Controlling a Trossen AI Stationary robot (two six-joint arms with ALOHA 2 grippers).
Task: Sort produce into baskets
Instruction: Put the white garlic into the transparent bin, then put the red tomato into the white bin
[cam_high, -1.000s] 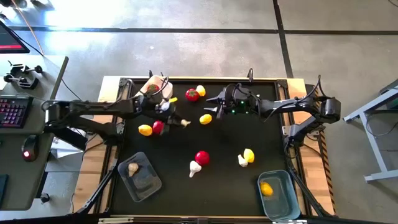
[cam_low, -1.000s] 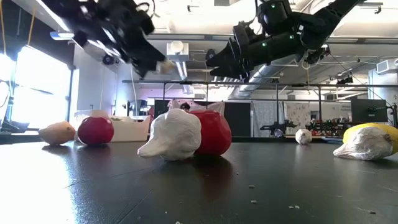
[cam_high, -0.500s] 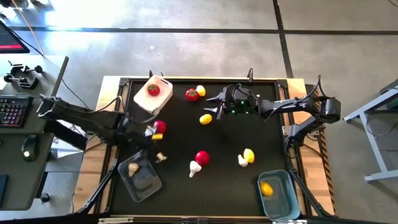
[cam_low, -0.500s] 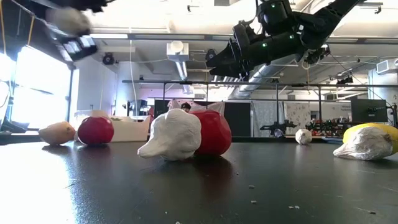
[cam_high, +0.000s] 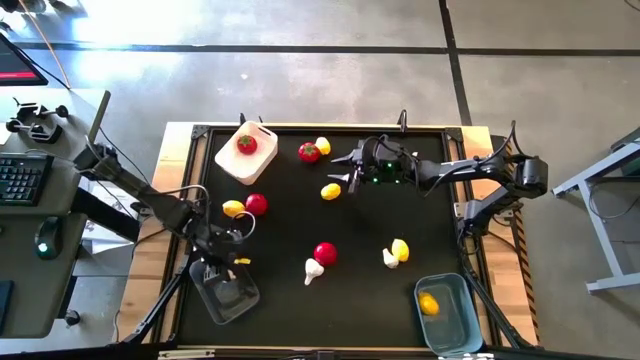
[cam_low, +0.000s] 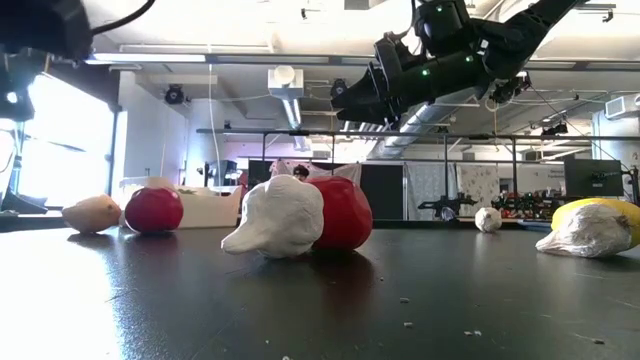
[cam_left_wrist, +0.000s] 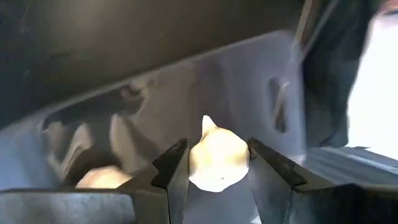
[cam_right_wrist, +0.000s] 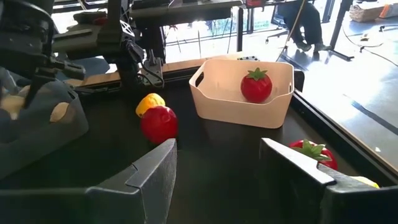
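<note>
Three baskets stood on the black tabletop (cam_high: 370, 230): the white basket (cam_high: 245, 153) with one tomato (cam_high: 246, 144) inside, the clear basket (cam_high: 226, 290) at the left front, and the blue basket (cam_high: 447, 313) with a lemon (cam_high: 428, 303). The left gripper (cam_high: 222, 266) hung over the clear basket, and its fingers (cam_left_wrist: 176, 172) were clenched on a garlic bulb (cam_left_wrist: 217, 162); another pale piece (cam_left_wrist: 103, 178), probably a second garlic, lay in the basket below. The right gripper (cam_high: 342, 172) hovered near the back of the tabletop with its fingers (cam_right_wrist: 157, 175) spread wide and nothing between them. A loose tomato (cam_high: 325, 253) touched a garlic (cam_high: 314, 269) in the middle, and a red tomato (cam_high: 256, 204) lay beside a yellow lemon (cam_high: 233, 208).
</note>
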